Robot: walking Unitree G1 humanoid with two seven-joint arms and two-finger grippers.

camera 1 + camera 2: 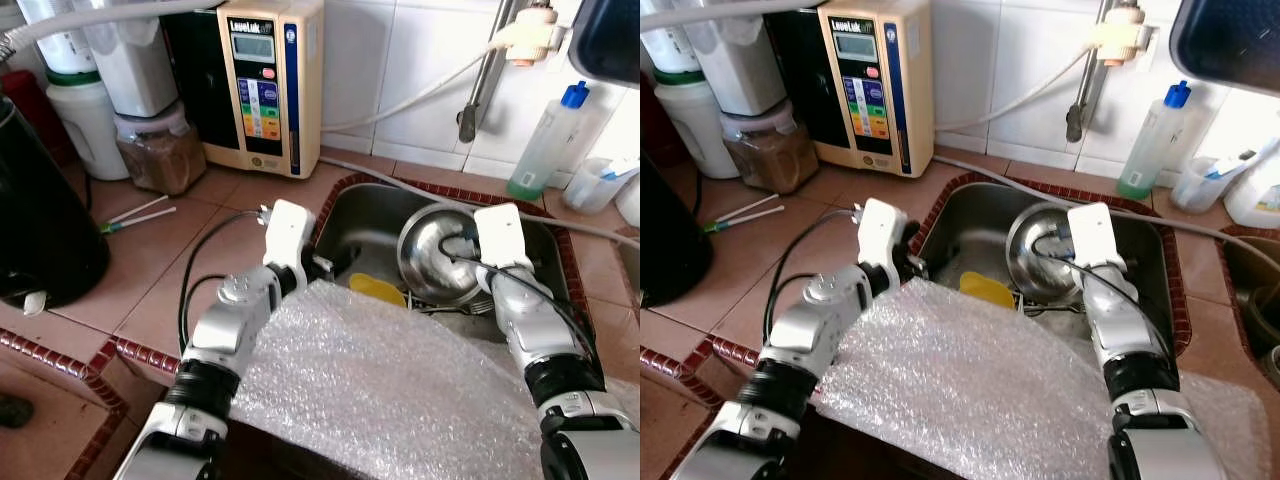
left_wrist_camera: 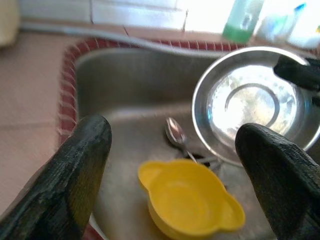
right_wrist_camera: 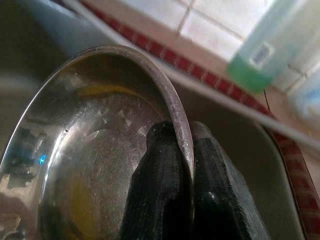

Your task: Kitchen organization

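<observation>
A shiny steel bowl (image 1: pixel 440 250) stands tilted at the right of the steel sink (image 1: pixel 370 215). My right gripper (image 3: pixel 182 135) is shut on the bowl's rim (image 3: pixel 170 100), one finger inside and one outside. A small yellow two-handled bowl (image 2: pixel 187 200) lies on the sink floor, with a metal spoon (image 2: pixel 175 132) beside it and partly under the steel bowl. My left gripper (image 2: pixel 175 137) hangs open over the sink's left side, above the yellow bowl (image 1: pixel 377 290), touching nothing.
Bubble wrap (image 1: pixel 380 380) covers the sink's near edge and my front. A cream water machine (image 1: pixel 265 80), jars (image 1: pixel 160 150) and a black pot (image 1: pixel 40 230) stand on the tiled counter to the left. A green soap bottle (image 1: pixel 545 140) stands behind the sink.
</observation>
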